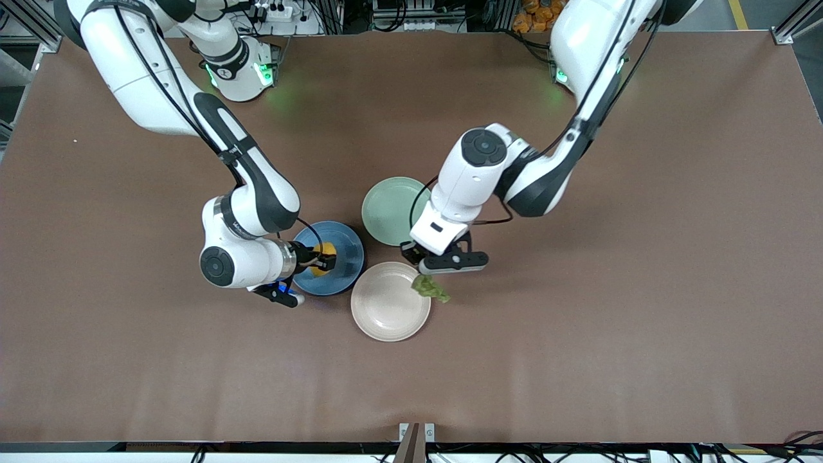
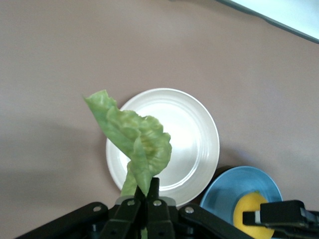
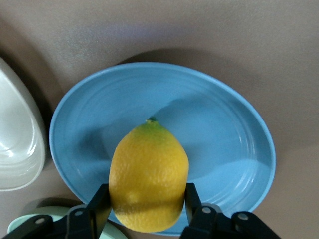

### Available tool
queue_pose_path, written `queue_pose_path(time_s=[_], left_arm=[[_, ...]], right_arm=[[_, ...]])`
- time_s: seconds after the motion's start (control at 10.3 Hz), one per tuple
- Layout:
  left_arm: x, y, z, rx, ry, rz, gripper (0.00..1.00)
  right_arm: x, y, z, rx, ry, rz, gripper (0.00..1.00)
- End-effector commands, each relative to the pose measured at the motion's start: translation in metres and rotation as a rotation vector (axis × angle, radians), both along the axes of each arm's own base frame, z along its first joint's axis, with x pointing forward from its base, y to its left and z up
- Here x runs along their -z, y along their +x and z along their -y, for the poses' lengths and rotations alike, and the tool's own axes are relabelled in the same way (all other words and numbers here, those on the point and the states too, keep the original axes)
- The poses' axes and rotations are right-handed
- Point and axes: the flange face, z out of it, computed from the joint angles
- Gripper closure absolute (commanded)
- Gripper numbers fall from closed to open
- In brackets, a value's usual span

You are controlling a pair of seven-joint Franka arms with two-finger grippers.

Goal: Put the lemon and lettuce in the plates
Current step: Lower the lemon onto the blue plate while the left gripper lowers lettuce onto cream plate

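Right end effector (image 1: 319, 260) clamped on the lemon (image 1: 323, 252), hanging over the middle of the blue plate (image 1: 347, 270); lemon's long axis runs out from the fingers. Straight drop should land it. Left end effector (image 1: 443, 265) pinching the lettuce (image 1: 431, 288) by one end, leaf dangling over the rim of the beige plate (image 1: 386, 308) at the left arm's side. Plate centre lies toward the right arm; likely needs a short shift that way.
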Motion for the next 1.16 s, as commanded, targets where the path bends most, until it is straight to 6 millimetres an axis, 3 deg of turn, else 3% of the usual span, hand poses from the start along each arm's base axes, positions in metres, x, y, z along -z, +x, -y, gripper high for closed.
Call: queue_pose_path(time_s=[0.0,0.1,0.19,0.39,0.48,0.58,0.68,0.87,0.97,1.06], left_arm=[[0.037,0.01,0.004,-0.028,-0.048,0.003,1.0],[0.041,0.01,0.004,-0.028,-0.045,-0.002,1.0],[0.047,0.009,0.005,-0.027,-0.042,-0.008,1.0],[0.057,-0.005,0.022,-0.016,-0.062,-0.009,1.0],[0.059,-0.007,0.023,-0.013,-0.058,-0.01,0.96],[0.064,-0.008,0.022,-0.011,-0.053,-0.015,0.01],[0.061,-0.008,0.023,-0.008,-0.051,-0.01,0.0],[0.033,0.002,0.011,-0.01,-0.034,0.008,0.0],[0.008,0.003,0.009,-0.004,-0.014,0.007,0.0],[-0.022,0.004,0.003,-0.007,0.009,0.002,0.0]], right_arm=[[-0.017,0.009,0.0,0.005,0.016,0.024,0.0],[-0.028,0.013,0.009,0.014,0.019,0.029,0.0],[-0.055,0.022,0.024,0.02,0.019,0.027,0.0],[-0.144,0.04,0.071,0.01,-0.012,0.04,0.0],[-0.182,0.043,0.085,-0.075,-0.137,0.096,0.0],[-0.211,0.04,0.1,-0.14,-0.206,0.127,0.0],[-0.243,0.037,0.121,-0.199,-0.204,0.177,0.0],[-0.297,0.027,0.179,-0.322,-0.196,0.247,0.0],[-0.317,0.017,0.209,-0.374,-0.193,0.242,0.0],[-0.336,0.008,0.224,-0.433,-0.179,0.257,0.0]])
